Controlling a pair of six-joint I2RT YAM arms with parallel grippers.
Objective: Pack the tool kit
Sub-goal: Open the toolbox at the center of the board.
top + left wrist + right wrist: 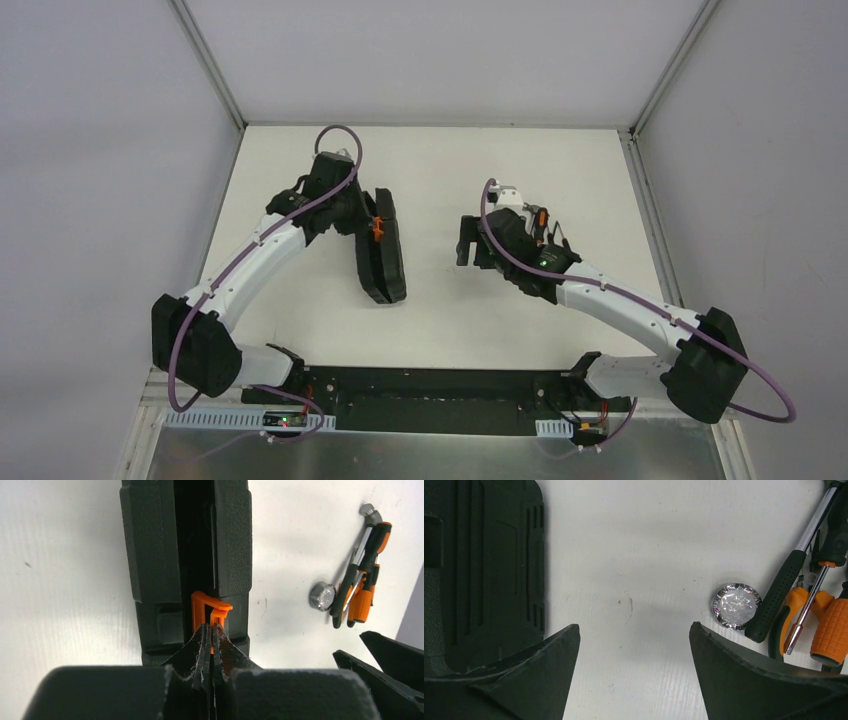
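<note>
My left end effector [209, 631] pinches the small orange latch [210, 607] on the black hinged plastic case [150, 555], almost shut; right end effector [634, 627] spread, empty; orange-and-black hand tools [361, 600] lie right of the case, unpacked; packing barely begun, I judge.

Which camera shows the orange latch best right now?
Left wrist: the orange latch sits close-up mid-frame, pinched by the left gripper. Top external shows only an orange speck on the case edge; right wrist shows none of it.
</note>
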